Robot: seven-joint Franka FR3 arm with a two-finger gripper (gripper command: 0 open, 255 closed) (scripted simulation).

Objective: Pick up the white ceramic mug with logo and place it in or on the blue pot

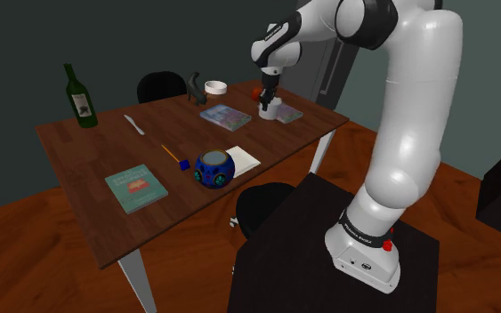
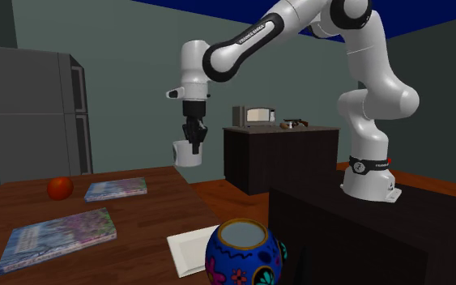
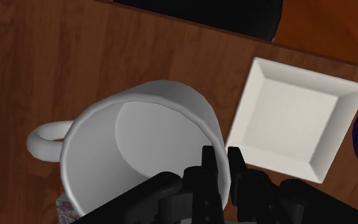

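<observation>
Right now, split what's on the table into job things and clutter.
Job: mug, its rim clasped by the gripper; pot.

Clutter: bottle, knife, pencil, green book, square plate, patterned book, bowl, red fruit.

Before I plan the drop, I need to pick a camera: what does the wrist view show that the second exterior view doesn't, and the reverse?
Wrist view adds: the mug's bare inside, one finger inside the rim. Second exterior view adds: the mug hanging clear of the table, a red fruit. Both: gripper shut on the mug, white square plate, blue pot.
</observation>
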